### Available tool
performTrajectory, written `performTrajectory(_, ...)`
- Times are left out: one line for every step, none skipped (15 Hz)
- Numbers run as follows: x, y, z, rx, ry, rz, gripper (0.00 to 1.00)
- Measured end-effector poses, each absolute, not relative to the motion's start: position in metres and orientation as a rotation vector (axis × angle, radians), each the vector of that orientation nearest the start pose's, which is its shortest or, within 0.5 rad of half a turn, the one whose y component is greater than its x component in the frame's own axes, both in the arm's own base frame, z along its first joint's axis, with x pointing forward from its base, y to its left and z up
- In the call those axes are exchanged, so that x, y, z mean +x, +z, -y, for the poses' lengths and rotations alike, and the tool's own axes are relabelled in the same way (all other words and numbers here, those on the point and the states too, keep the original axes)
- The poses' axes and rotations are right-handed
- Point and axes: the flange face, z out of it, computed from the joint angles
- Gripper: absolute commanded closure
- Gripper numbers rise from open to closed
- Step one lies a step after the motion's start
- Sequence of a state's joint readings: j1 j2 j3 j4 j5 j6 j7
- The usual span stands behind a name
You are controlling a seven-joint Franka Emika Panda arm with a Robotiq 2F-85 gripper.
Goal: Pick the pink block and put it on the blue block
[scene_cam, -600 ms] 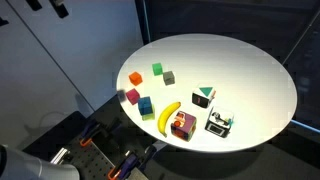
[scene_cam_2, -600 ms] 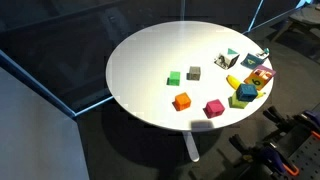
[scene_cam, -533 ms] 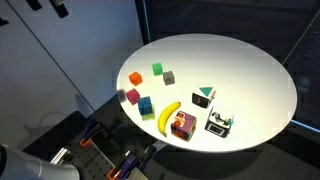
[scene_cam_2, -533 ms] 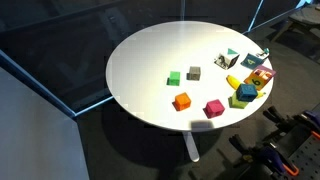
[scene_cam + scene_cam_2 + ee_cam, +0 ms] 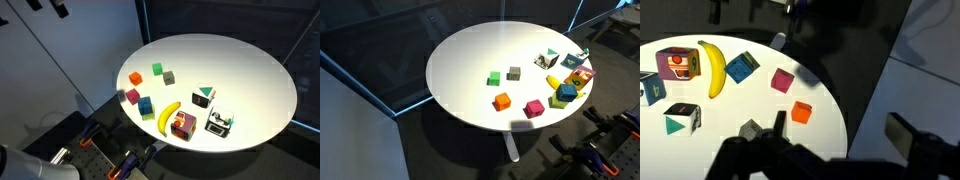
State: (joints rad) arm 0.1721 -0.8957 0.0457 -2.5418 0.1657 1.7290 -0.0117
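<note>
The pink block [image 5: 782, 81] is a small magenta cube on the white round table [image 5: 730, 105], near its edge. It also shows in both exterior views [image 5: 132, 96] [image 5: 533, 108]. The blue block [image 5: 741, 67] sits close beside it, by the banana, and shows in both exterior views [image 5: 146, 105] [image 5: 566, 93]. My gripper [image 5: 840, 135] hangs high above the table edge, near the orange block. It is open and empty, well apart from both blocks. Its left finger [image 5: 780, 125] is over the table and the right one is over the pale surface beyond the dark floor.
An orange block [image 5: 801, 112], a grey block [image 5: 750, 129] and a green block [image 5: 157, 69] lie nearby. A banana [image 5: 711, 68], a larger magenta cube with yellow markings [image 5: 677, 62] and a white-and-teal cube [image 5: 681, 118] cluster by the blue block.
</note>
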Motion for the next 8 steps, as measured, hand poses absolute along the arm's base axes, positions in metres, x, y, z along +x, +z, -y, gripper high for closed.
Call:
performTrajectory(0.282,0.549,-0.08,-2.991,-0.114,0.286,0.0)
performTrajectory(0.284,0.549,-0.079,-2.992,-0.126,0.276,0.0)
performTrajectory(0.287,0.549,-0.077,-2.993,-0.141,0.263,0.0)
performTrajectory(0.291,0.549,-0.076,-2.993,-0.158,0.249,0.0)
performTrajectory(0.296,0.549,-0.074,-2.993,-0.176,0.233,0.0)
performTrajectory(0.301,0.548,-0.071,-2.993,-0.194,0.214,0.0)
performTrajectory(0.308,0.546,-0.069,-2.993,-0.211,0.192,0.0)
performTrajectory(0.315,0.544,-0.067,-2.993,-0.226,0.163,0.0)
